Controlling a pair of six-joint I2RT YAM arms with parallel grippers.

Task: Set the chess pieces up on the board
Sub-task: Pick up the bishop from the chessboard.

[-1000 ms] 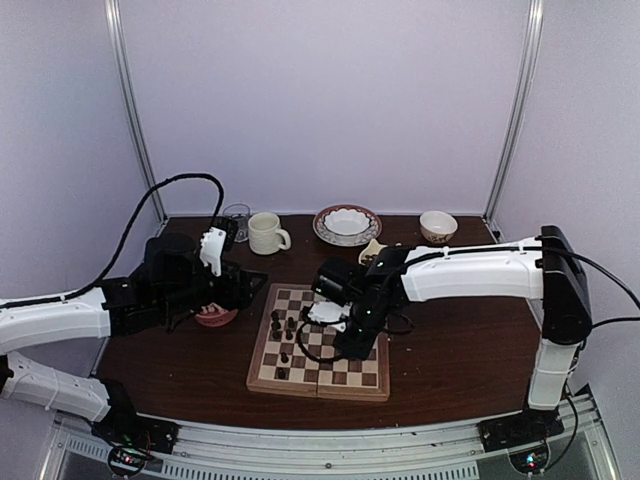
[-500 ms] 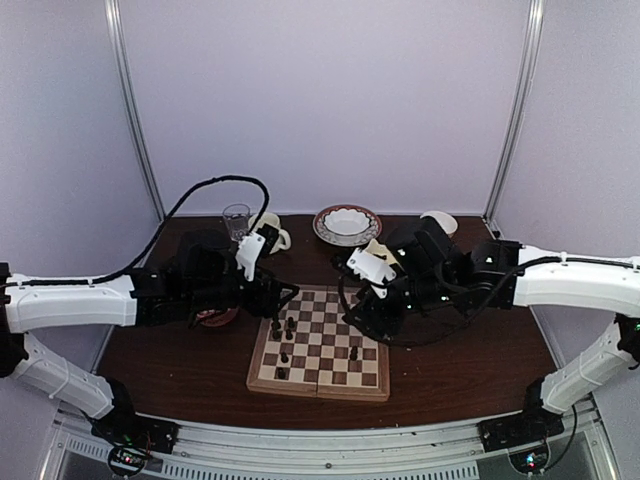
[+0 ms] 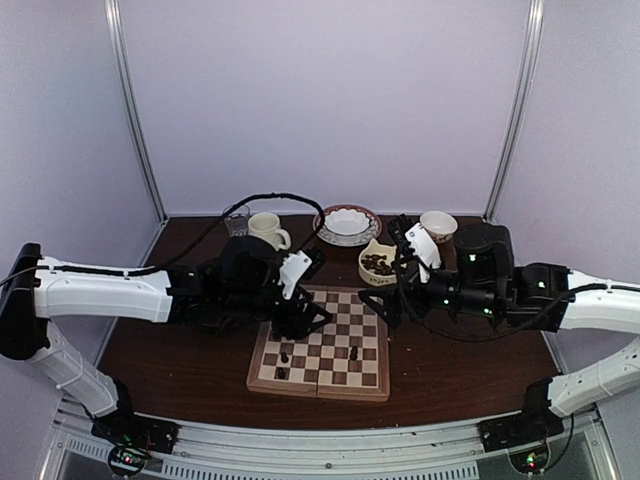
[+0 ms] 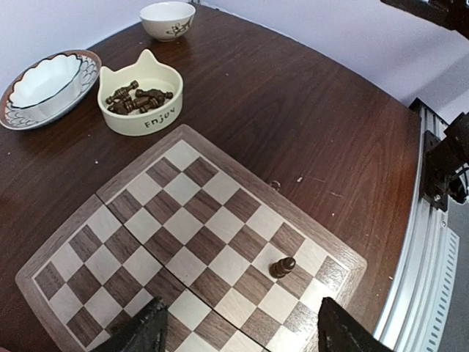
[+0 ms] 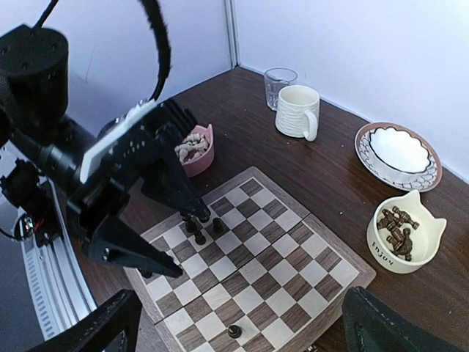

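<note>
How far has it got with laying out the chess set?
Barely begun. A few dark pieces stand on the board. Nothing is in hand: the left gripper and right gripper are both open and empty. More dark pieces wait in the cat-shaped bowl, and pale ones in the pink bowl.

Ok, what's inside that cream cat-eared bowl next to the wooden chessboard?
The cream ceramic cat-eared bowl holds a loose heap of dark brown turned chess pieces, lying on their sides. Anything beneath the top layer is covered, so they can't be counted exactly.
</note>
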